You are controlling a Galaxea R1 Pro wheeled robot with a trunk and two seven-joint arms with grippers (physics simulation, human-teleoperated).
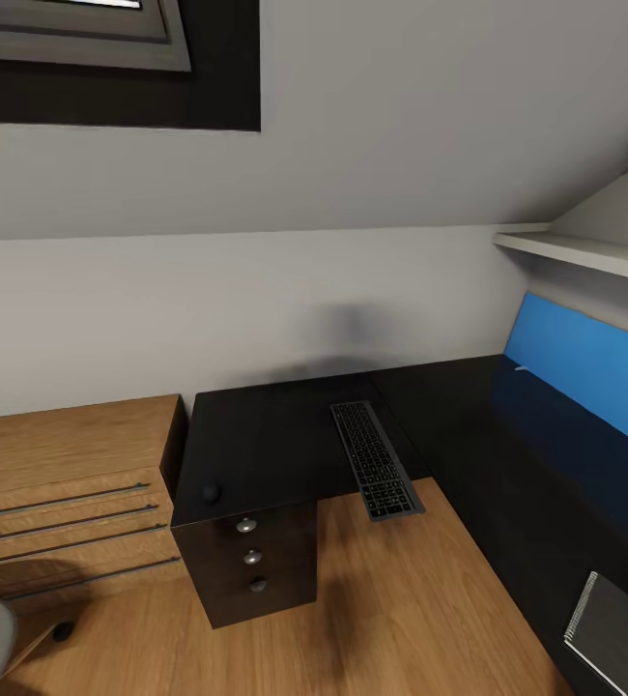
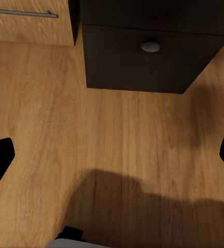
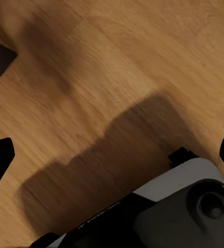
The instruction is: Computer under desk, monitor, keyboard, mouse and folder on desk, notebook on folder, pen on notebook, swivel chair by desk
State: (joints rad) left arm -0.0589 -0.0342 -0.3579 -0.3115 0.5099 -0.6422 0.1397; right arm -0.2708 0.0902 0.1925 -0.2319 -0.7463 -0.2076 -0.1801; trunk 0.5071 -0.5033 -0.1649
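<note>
- The keyboard (image 1: 376, 473) lay on the black desk (image 1: 266, 440), its near end overhanging the desk's front edge above the wood floor (image 1: 391, 599).
- The mouse (image 1: 212, 492), a small dark oval, sat near the front left corner of the same desktop, well apart from the keyboard.
- A bright blue panel (image 1: 585, 372) stood along the right side behind a dark surface; I could not tell whether it was the folder or part of the furniture.
- The notebook (image 1: 612, 633), grey with a spiral edge, rested on that dark surface at the lower right of the head view.
- Under the desktop stood a dark drawer unit (image 1: 251, 570) with round knobs, and beside it to the left the low oak drawers (image 1: 68, 503).
- At the lower left edge a grey rounded shape was visible, possibly the swivel chair, too cropped to say.
- The left gripper (image 2: 112, 155) pointed down at bare floor before the drawer unit, its fingers spread wide and holding nothing.
- The right gripper (image 3: 112, 155) hung likewise over the floor, fingers wide apart and empty, with the robot's base (image 3: 184, 206) below it.
- Judgement: the robot was between steps, surveying the desk; the next move likely called for bringing the mouse closer to the keyboard, and for pushing the overhanging keyboard back.
</note>
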